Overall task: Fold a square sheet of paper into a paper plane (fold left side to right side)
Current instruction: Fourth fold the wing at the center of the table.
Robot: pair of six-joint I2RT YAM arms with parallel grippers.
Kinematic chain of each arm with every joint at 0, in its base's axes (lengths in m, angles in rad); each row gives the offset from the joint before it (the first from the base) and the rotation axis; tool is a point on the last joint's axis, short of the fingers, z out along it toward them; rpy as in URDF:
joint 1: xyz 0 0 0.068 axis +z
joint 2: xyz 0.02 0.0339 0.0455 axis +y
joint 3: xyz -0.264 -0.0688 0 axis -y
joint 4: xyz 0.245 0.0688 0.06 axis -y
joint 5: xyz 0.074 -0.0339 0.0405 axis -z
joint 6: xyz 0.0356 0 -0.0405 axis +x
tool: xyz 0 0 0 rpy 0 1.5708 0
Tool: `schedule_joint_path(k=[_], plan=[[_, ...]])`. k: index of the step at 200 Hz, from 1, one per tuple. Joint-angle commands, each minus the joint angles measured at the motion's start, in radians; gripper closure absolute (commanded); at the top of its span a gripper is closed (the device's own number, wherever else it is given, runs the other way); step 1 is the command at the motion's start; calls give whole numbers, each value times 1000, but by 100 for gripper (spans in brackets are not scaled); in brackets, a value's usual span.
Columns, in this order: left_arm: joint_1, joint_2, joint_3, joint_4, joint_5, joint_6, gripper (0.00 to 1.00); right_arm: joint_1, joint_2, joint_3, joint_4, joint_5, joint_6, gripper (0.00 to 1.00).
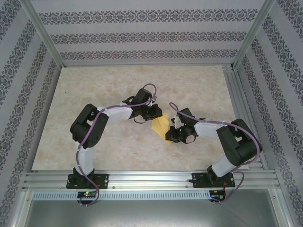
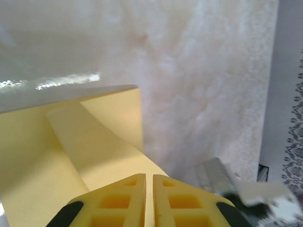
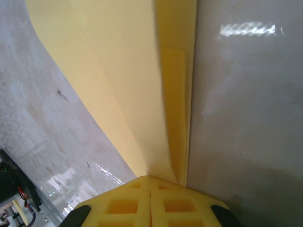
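Note:
The square sheet of paper (image 1: 161, 126) is yellow-orange and folded into a creased, pointed shape. It sits near the middle of the table between my two grippers. My left gripper (image 1: 155, 115) meets it from the far left. In the left wrist view the left gripper (image 2: 148, 177) shows a thin slit between its fingers, with the paper (image 2: 94, 142) running in under the tips. My right gripper (image 1: 171, 136) holds the near right end. Its jaws (image 3: 150, 178) are pressed tight together where the paper's (image 3: 123, 71) layered crease enters them.
The marbled beige tabletop (image 1: 118, 85) lies open behind and to the left of the arms. An aluminium rail (image 1: 151, 178) runs along the near edge, and patterned walls (image 1: 142, 35) enclose the table. A blurred grey part (image 2: 222, 177) lies just right of my left fingers.

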Motion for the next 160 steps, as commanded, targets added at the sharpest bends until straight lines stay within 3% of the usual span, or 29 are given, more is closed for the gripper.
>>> schedule_joint_path(k=[1,62,160], plan=[[-36,-41,-45,-3,5,1,85,21,77,-54,-130,175,-1,93],[-120,22,-85,103,27,-79,86,22,93,-45,-129,175,-5,93],[-96,107,-49,47,-45,-16,87,24,99,-44,-137,180,-10,93]])
